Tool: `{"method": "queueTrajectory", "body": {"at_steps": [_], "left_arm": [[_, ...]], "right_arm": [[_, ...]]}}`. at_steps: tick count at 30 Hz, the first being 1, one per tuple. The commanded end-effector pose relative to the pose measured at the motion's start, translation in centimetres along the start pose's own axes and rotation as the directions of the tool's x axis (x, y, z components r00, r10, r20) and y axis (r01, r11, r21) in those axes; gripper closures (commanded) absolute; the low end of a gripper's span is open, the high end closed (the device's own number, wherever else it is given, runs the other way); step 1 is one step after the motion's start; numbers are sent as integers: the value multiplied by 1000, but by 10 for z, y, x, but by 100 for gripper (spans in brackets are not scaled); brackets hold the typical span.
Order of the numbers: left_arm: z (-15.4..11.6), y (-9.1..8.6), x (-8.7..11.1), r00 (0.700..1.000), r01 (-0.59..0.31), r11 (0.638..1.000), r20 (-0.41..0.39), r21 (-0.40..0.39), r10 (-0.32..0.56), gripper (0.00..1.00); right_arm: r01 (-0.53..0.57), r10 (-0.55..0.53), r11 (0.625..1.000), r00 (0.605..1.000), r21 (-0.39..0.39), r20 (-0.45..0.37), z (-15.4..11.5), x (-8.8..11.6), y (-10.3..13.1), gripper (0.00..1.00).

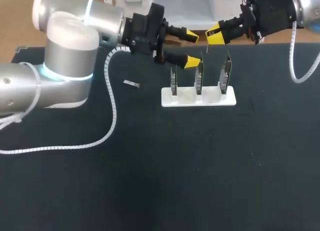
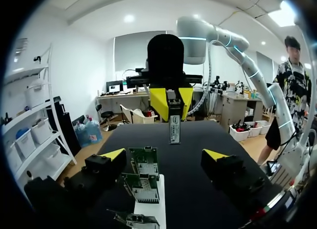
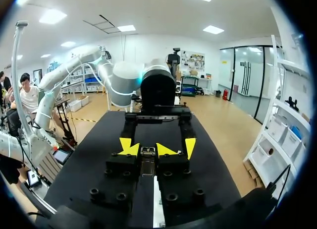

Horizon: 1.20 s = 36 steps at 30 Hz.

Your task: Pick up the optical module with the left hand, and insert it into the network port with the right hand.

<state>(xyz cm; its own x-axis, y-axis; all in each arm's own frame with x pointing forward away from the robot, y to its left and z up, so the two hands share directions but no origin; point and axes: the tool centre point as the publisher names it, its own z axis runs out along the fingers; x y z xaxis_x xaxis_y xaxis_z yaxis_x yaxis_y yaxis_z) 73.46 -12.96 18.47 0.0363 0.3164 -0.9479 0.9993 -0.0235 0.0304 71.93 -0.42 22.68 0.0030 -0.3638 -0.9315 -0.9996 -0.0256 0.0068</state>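
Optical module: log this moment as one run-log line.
left gripper: open, empty | right gripper: shut on optical module | board stand: module not inserted | small metal part: lying on table

The head camera sits above and behind the robot, looking steeply down on the dark surface (image 1: 150,181) from far enough to take in both arms and the white stand (image 1: 198,98). The two wrist cameras sit low and close, facing each other across that stand. The left one looks past its own open jaws at the right gripper (image 2: 172,96) and its optical module (image 2: 174,125). The right one looks over that module at the left gripper (image 3: 157,143). All three views share the surface around the grippers.
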Motion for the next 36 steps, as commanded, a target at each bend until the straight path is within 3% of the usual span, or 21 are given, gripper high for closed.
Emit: {"method": "queueTrajectory", "body": {"at_steps": [1, 6, 11, 24, 36], "left_arm": [[-8, -8, 0, 1000, 1, 1000, 8, -21, -1, 0], [-8, -11, 0, 1000, 6, 1000, -5, -5, -6, 0], [-8, -12, -2, 993, -25, 1000, -113, 12, 26, 0], [-12, 2, 0, 972, -56, 998, -227, -1, 54, 0], [-25, 6, 4, 966, -45, 999, -255, -8, 41, 0]], "right_arm": [[1, -1, 1000, 1000, -1, 2, 0, 1, -1, 100], [1, -1, 1000, 1000, -1, 2, 0, 1, -1, 100], [1, -1, 1000, 1000, -1, 2, 0, 1, -1, 100], [1, -1, 1000, 1000, -1, 2, 0, 1, -1, 100], [1, -1, 1000, 1000, -1, 2, 0, 1, -1, 100]]}}
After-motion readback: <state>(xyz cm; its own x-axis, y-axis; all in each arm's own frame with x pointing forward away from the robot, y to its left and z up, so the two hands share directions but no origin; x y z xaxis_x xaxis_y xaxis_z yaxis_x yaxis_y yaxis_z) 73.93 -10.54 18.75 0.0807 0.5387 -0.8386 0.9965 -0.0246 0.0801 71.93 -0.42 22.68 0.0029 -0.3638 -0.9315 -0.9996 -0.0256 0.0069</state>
